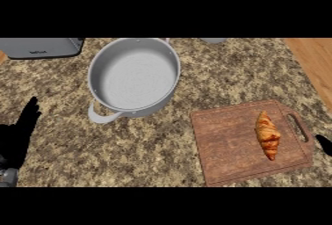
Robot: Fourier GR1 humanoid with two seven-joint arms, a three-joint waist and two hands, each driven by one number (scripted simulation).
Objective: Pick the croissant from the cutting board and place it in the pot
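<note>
Left hand [19,132]: fingers straight and relaxed, empty, resting at the counter's [149,145] left edge.
Right hand [324,144]: just a sliver, can't tell.
Croissant [267,134]: on the cutting board [227,145], right side.
Pot [133,74]: near the counter's back edge.

Speckled brown-and-beige granite counter top [156,149]. Grey metal toaster-like appliance [40,47], upper left corner, cut off by the view's edge. Small pale grey object [213,40], top edge, mostly out of view. Light wooden floor strip [316,61], upper right.
</note>
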